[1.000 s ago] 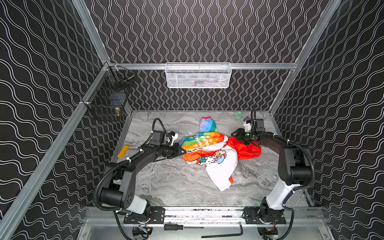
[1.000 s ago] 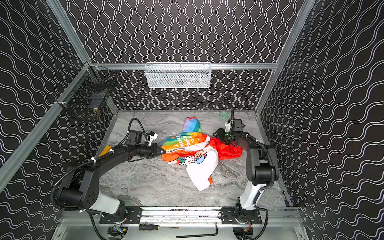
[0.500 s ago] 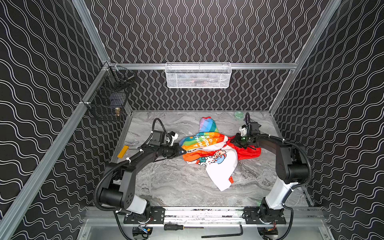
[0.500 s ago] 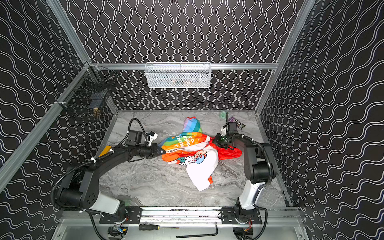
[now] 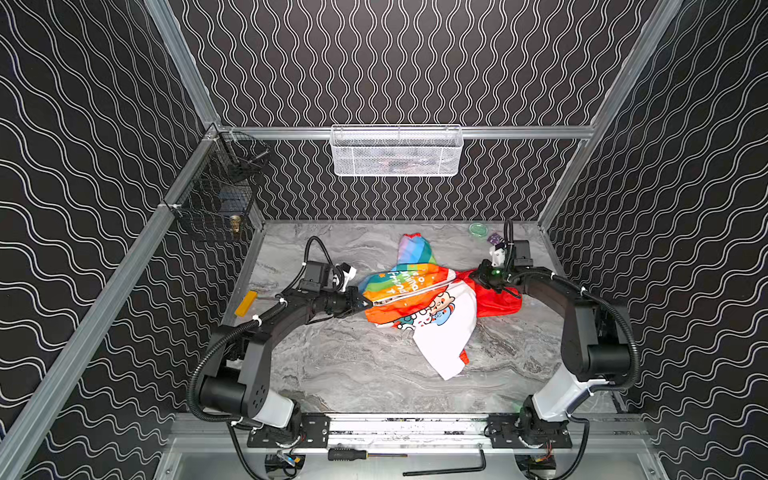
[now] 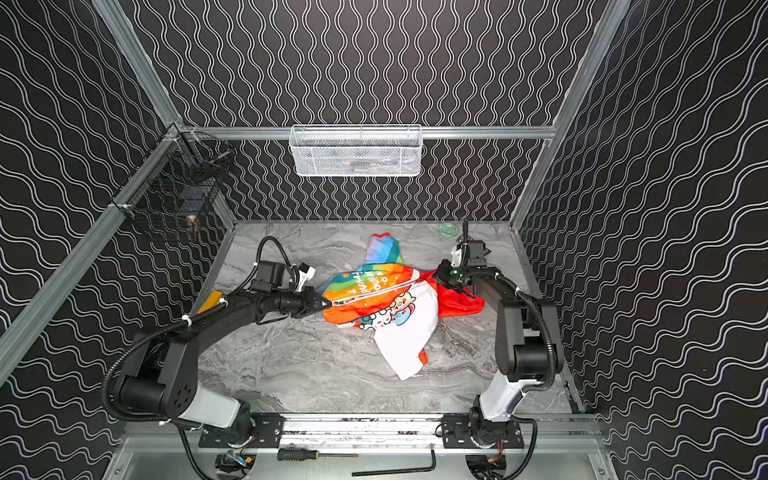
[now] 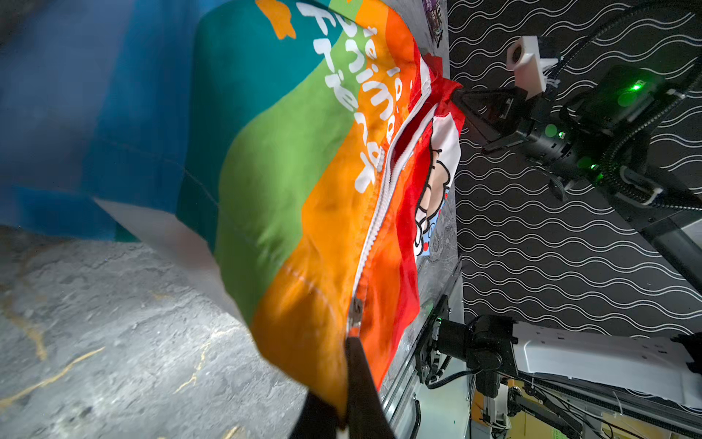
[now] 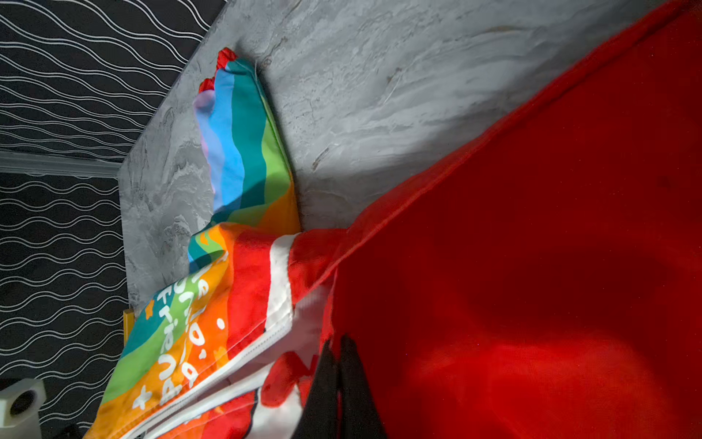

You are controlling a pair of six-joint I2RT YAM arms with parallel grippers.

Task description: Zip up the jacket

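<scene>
Left wrist: jacket (image 7: 288,182) pinched in left hand (image 7: 347,353).

Logged jacket (image 5: 409,291) as thin, smooth cloth, mostly matt, with a faint sheen on the red hood (image 5: 498,303), white plastic-looking zipper teeth (image 7: 383,197) and a dull metal slider (image 7: 356,309). Recorded table (image 5: 353,365) as grey veined stone-look top, matt, finely rough up close in the left wrist view. Noted basket (image 5: 397,153) at 12 o'clock as white-coated wire mesh, cage (image 5: 216,203) at 10 o'clock as black-coated wire, rails (image 5: 519,132) as bare brushed metal, walls (image 5: 415,62) as matt black with printed white waves.
</scene>
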